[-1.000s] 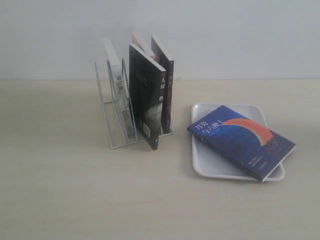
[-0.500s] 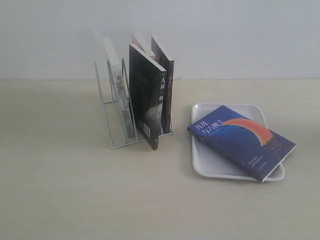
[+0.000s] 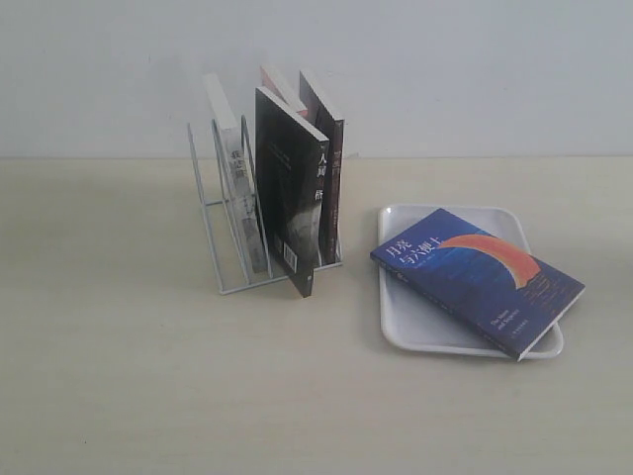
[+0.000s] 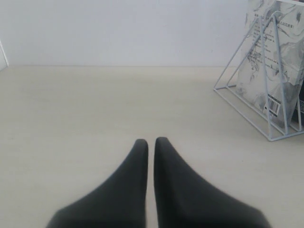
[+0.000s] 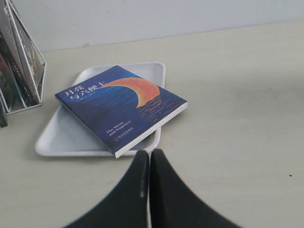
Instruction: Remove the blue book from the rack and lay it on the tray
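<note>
Nothing has moved against the frames from a second and half a second ago; the exterior view is identical. The pale wood-look table point(image 3: 119, 376) carries everything. The rack point(image 3: 247, 286) stands left of centre, white wire, with books upright or leaning in its slots. A black-covered book point(image 3: 287, 208) is the nearest of them, and its lower front corner sticks out past the rack's base wire. A dark book point(image 3: 331, 158) stands behind it and a marbled white one point(image 3: 226, 129) leans in a left-hand slot. The tray point(image 3: 410, 327) sits on the table to the right of the rack, near it but not touching. The blue book point(image 3: 475, 277) is out of the rack and lies flat on the tray, cover up, with the orange band and white title showing. It is skewed to the tray's edges, and its right-hand corner hangs out over the rim. Neither arm shows in the exterior view. The left gripper point(image 4: 151, 142) hangs over bare table with the rack off to one side. Its fingers are pressed nearly together, only a hairline slit between them, and they grip nothing. The right gripper point(image 5: 148, 154) is also pinched closed and empty. It sits just short of the tray's near rim and the book's overhanging edge, clear of both.
</note>
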`<state>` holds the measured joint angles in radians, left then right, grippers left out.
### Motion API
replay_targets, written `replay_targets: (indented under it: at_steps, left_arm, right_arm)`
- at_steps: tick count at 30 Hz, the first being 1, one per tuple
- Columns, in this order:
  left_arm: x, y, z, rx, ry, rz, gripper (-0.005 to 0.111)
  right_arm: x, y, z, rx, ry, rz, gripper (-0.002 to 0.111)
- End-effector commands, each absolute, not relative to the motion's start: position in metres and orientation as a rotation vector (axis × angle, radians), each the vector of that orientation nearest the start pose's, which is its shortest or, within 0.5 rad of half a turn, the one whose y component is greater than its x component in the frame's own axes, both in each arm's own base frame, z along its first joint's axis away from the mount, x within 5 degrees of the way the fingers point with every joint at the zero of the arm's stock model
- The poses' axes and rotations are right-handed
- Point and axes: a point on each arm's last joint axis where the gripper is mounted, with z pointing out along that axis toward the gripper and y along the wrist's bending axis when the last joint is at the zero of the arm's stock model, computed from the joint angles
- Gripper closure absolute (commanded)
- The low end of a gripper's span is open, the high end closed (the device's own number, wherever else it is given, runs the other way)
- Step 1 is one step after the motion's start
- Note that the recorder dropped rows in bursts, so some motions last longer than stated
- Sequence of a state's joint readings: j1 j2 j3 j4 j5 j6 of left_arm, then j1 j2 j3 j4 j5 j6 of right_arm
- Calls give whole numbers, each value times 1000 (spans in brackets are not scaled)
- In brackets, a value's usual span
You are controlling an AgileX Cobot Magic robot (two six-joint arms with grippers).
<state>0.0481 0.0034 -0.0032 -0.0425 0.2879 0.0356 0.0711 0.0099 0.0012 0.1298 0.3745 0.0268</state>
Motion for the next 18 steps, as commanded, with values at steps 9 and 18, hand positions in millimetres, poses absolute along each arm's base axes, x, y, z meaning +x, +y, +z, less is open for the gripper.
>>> replay_targets:
  at_steps: [9, 18]
  left_arm:
    - [55, 2, 188, -40, 1767, 20, 103]
    - [55, 2, 188, -40, 1767, 20, 103]
  right_arm:
    - [53, 8, 180, 36, 1858, 187, 108]
    - [53, 8, 180, 36, 1861, 187, 108]
